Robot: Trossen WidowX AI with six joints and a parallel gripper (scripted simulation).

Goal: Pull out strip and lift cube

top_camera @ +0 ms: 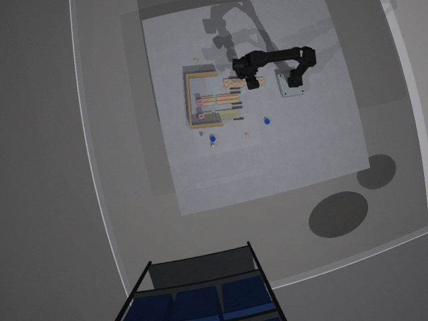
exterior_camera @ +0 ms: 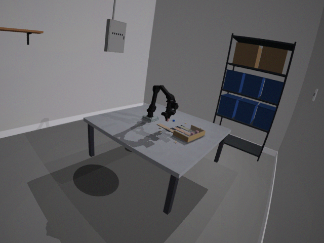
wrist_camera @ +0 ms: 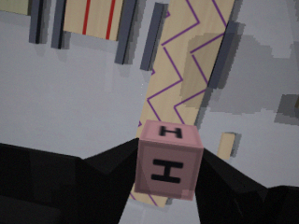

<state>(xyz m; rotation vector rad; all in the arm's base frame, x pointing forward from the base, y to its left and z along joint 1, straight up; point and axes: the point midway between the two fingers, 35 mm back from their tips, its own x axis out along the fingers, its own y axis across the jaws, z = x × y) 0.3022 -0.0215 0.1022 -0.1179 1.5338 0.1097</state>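
Nearly done: zigzag strip (wrist_camera: pixel 187 70) pulled out of tray (top_camera: pixel 188 99), gripper (wrist_camera: pixel 168 187) clamped on labelled cube (wrist_camera: pixel 169 161), raised above strip; only holding left.

Gripper (wrist_camera: pixel 168 205) is up off the worktop (top_camera: pixel 293 145), clamped on the pink H cube (wrist_camera: pixel 168 161), so there's open air under it. Directly below lies the flat zigzag strip (wrist_camera: pixel 187 79) with low grey rails (wrist_camera: pixel 154 35) either side. The walled wooden tray (top_camera: pixel 188 99) boxes in the other strips; small blue pegs (top_camera: pixel 267 120) dot the near side.
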